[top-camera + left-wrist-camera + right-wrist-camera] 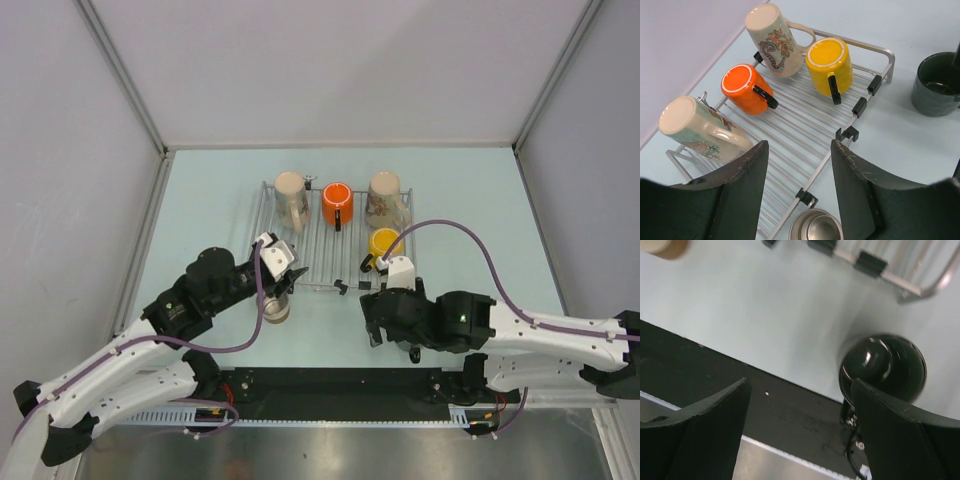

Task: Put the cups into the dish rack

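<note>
The dish rack [318, 258] holds two beige mugs [291, 195] [386, 198], an orange mug [337, 203] and a yellow mug [384, 243], all upside down. In the left wrist view they stand on the wires [805, 125]. The steel cup [276, 309] stands upright on the table just outside the rack's near edge. My left gripper [286, 274] is open and empty right above it [816, 227]. The dark grey mug [937, 84] stands upright off the rack's near right corner. My right gripper [801, 381] is open, with the mug [883, 367] beside its right finger [900, 435].
The black base strip [330, 385] runs along the table's near edge, close under the right gripper [385, 325]. Grey walls enclose the table on the left, right and back. My right arm hides the dark grey mug in the top view.
</note>
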